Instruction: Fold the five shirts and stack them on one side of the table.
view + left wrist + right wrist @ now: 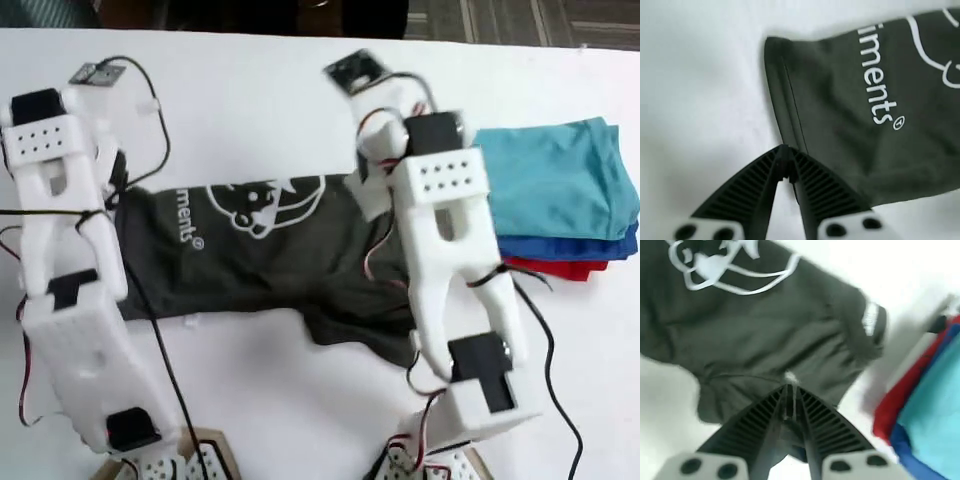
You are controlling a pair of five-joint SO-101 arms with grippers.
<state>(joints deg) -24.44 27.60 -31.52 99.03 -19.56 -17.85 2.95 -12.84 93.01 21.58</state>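
Left hand (785, 176) and right hand (790, 402) both have tips together at the dark shirt (270, 255). A weak pinch could slip, bunching it against the folded stack (560, 190) at right.

A white table (250, 90) is spreading across the scene; grey tiled carpet (520, 20) is showing beyond the table's far edge.

Both jaws — apparently — pressed together
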